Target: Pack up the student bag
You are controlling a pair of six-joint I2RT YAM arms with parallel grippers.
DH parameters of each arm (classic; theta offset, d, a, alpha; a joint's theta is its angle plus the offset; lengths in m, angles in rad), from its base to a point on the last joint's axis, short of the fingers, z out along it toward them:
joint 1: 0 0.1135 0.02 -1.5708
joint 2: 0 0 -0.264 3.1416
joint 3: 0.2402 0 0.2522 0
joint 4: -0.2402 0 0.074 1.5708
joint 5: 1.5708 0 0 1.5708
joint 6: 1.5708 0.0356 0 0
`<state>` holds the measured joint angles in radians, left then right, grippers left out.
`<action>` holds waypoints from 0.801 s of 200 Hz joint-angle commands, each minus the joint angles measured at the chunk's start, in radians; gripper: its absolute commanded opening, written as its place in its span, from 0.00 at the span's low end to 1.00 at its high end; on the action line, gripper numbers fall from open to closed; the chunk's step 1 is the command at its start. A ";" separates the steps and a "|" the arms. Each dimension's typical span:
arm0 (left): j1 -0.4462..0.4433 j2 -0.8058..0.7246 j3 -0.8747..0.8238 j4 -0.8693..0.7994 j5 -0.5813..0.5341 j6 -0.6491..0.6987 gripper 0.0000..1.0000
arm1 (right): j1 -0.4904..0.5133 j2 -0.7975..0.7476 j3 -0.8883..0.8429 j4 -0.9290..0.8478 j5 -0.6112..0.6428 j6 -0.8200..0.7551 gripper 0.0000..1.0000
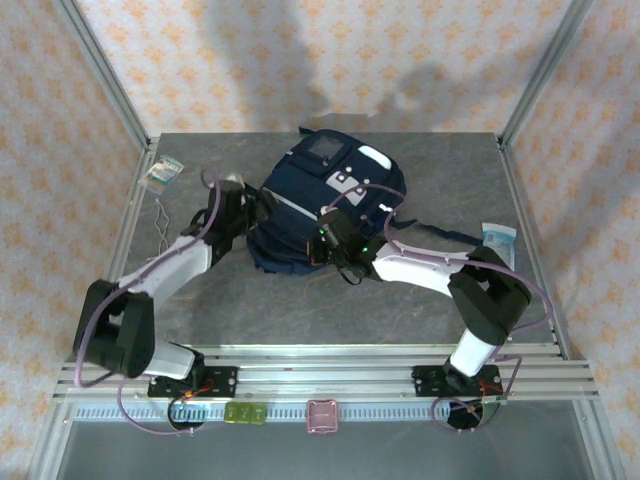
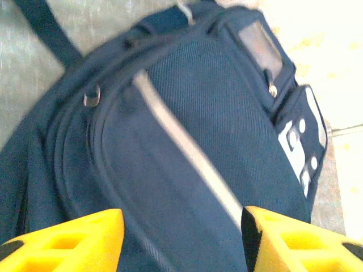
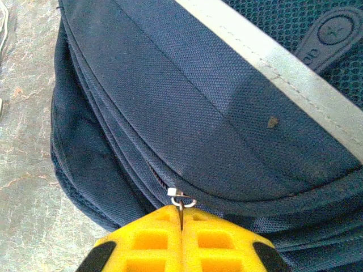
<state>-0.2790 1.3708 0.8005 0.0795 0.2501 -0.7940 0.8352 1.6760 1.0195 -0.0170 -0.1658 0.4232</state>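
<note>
The student bag (image 1: pixel 320 200) lies front-up on the table (image 1: pixel 300 310), toward 12 o'clock from my bases; its grey stripe runs from about 10 to 4 o'clock in my left wrist view. My right gripper (image 3: pixel 181 226) sits at the bag's 6 o'clock edge, fingers pressed together and clamped on the small metal zipper pull (image 3: pixel 181 199) of the outer seam. My left gripper (image 2: pixel 181 221) is at the bag's 9 o'clock side, fingers apart with nothing between them, the front panel just beyond; whether the pads touch the fabric I cannot tell.

I judge this to be the zipper step; the seams I can see look shut, so the compartment is closed or nearly so. A small packet (image 1: pixel 163 172) lies at the table's 10 o'clock and another (image 1: pixel 498 236) at 3 o'clock, both outside the bag. The next pull must follow the curve of the seam; the left fingers would need to pin the fabric, or the soft bag will slide along with the pull.
</note>
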 commanded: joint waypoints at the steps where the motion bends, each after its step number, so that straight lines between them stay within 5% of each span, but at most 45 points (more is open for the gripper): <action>1: -0.047 -0.061 -0.110 0.112 0.001 -0.135 0.57 | 0.007 -0.001 0.028 0.022 -0.024 0.013 0.00; 131: -0.206 0.159 -0.049 0.268 0.012 -0.259 0.57 | 0.007 0.007 0.023 0.045 -0.045 0.021 0.00; 149: -0.209 0.188 -0.038 0.277 0.005 -0.263 0.50 | 0.008 0.008 0.024 0.048 -0.055 0.019 0.00; 160: -0.208 0.203 -0.032 0.291 0.011 -0.262 0.36 | 0.008 0.011 0.024 0.047 -0.057 0.017 0.00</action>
<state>-0.4839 1.5410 0.7341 0.3119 0.2562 -1.0462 0.8345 1.6768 1.0199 -0.0067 -0.1802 0.4377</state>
